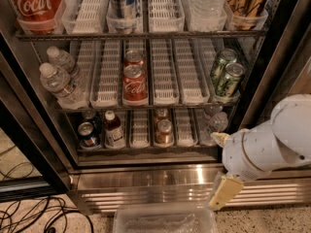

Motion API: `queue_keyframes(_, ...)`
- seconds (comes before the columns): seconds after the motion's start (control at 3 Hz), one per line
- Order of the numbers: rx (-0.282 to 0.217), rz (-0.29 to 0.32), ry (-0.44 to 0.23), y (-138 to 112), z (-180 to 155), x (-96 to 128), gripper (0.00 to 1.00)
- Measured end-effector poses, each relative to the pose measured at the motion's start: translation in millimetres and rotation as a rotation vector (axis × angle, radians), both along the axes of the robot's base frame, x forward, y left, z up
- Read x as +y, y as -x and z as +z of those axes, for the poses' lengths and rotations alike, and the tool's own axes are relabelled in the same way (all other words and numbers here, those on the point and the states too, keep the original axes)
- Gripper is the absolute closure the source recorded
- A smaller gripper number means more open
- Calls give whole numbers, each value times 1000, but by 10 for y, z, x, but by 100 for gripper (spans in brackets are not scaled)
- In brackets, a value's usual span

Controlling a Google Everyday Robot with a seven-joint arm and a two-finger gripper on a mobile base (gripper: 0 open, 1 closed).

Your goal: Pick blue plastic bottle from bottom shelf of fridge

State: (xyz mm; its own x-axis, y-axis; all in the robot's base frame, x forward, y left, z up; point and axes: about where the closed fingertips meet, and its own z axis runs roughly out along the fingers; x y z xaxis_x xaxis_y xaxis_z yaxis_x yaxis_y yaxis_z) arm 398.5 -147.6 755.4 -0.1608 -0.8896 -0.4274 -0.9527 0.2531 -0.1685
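Observation:
The blue plastic bottle (113, 130) stands upright on the bottom shelf (141, 149) of the fridge (272, 57), in the second lane from the left. It has a white cap, dark liquid and a pale label. A dark blue soda can (88, 135) stands just left of it. My gripper (224, 192) hangs at the lower right, outside the fridge, in front of its steel base. It is below the shelf and well to the right of the bottle, and holds nothing that I can see.
A brown can (164, 131) and a clear water bottle (217, 123) also stand on the bottom shelf. The rack above holds red cola cans (134, 83), green cans (227, 76) and water bottles (59, 84). A clear plastic bin (165, 220) sits on the floor; cables (29, 212) lie at the left.

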Motion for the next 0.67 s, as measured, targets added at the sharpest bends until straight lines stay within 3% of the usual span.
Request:
queue_keyframes(0.33, -8, -2, 39, 18, -220, 62, 0)
queue_keyframes(0.67, -15, -4, 51, 0, -704, 158, 0)
